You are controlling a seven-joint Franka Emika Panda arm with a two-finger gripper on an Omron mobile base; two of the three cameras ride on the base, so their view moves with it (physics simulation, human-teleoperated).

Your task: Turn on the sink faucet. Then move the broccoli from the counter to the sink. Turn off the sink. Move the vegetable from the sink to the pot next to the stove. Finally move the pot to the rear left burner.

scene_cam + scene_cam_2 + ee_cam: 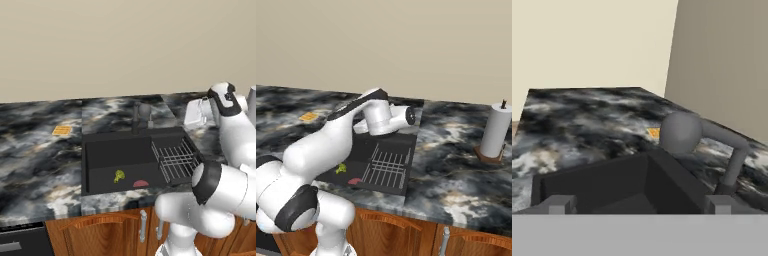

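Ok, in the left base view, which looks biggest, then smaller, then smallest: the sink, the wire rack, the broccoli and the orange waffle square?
1. sink
2. wire rack, lying inside the sink
3. orange waffle square and broccoli: both tiny and look about alike, so no order between them.

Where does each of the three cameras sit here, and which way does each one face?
Left base view: behind the arm's left, looking forward and down at the sink, the broccoli inside; white arm at lower right.
Right base view: behind the arm's right, same sink; arm at lower left, paper towel roll on the right.
Hand view: low over the basin, facing the sink faucet; open gripper at bottom.
Shared: both base views show basin, broccoli, wire rack.
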